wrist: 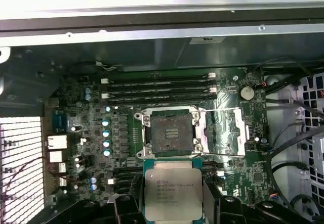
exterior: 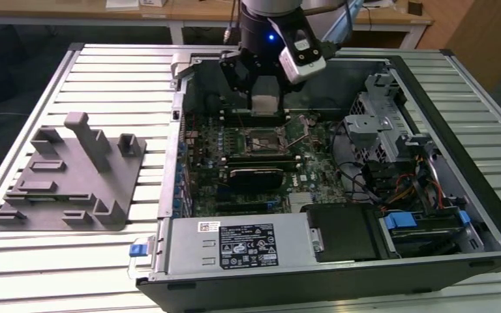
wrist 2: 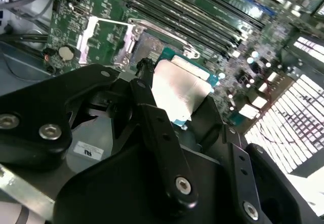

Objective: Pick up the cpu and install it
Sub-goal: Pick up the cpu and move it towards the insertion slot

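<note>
My gripper (exterior: 265, 98) clamping the cpu (wrist: 173, 192) by its edges, open socket (wrist: 171, 133) close by, computer case (exterior: 320, 287) on slatted metal table (exterior: 102, 72), wooden desks (exterior: 198, 12) behind.

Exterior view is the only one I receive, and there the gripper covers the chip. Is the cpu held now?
Observer: Yes. In both wrist views the gripper holds the cpu by two opposite edges, metal top visible.
Operator: Is the socket free?
Observer: In the first wrist view the socket is empty, contacts bare.
Operator: And its frame?
Observer: The metal frame lies swung open beside the socket.
</note>
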Controlling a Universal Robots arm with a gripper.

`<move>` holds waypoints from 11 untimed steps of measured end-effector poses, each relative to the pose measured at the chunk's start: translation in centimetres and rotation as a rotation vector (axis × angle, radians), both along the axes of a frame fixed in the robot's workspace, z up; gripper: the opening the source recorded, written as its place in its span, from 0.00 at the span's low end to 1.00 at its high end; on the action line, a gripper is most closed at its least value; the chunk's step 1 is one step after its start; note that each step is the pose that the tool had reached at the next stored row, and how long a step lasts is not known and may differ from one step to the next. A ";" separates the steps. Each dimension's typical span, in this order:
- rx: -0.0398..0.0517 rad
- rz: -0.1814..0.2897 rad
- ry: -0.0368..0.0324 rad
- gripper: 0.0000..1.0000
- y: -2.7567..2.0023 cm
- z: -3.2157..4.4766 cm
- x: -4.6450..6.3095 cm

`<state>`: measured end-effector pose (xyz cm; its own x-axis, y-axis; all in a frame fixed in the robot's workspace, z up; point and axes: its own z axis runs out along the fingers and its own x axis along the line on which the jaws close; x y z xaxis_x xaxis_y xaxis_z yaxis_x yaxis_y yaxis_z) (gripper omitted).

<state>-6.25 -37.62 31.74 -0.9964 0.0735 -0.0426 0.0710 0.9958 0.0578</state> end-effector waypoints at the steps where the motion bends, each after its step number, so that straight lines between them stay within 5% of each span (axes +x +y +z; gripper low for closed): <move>1: -0.0004 0.000 0.0007 0.55 0.00 -0.17 0.2; 11: -0.0040 0.001 0.0073 0.55 0.01 -1.73 1.1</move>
